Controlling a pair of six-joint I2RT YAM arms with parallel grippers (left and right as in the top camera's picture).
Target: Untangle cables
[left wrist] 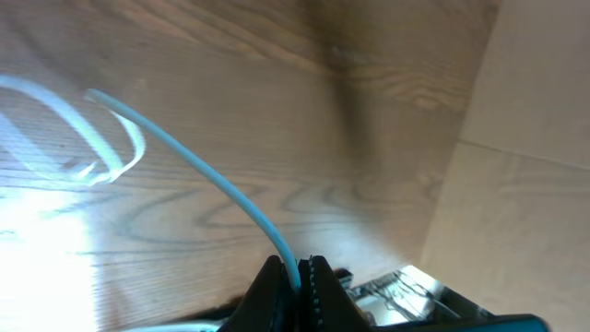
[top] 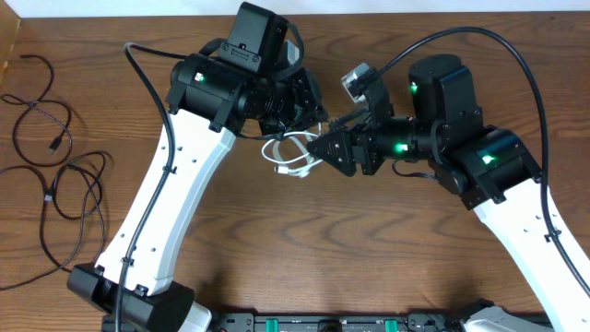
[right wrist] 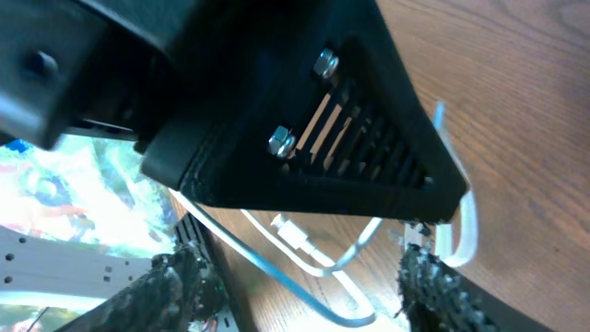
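Left gripper (left wrist: 297, 274): I see its jaws pinching the white cable (left wrist: 212, 180).
Right gripper (right wrist: 304, 286): spread wide; I see white loops between its fingers.
Black cables (top: 64, 180): loosely tangled at the wooden table's (top: 369, 249) left side, well apart from both grippers.

The short cable (top: 275, 152) hangs looped above the middle of the counter (top: 369, 249), between the left tool (top: 309, 124) and the right tool (top: 323, 148). The long cables (top: 46, 198) lie well apart, near the counter's left edge.
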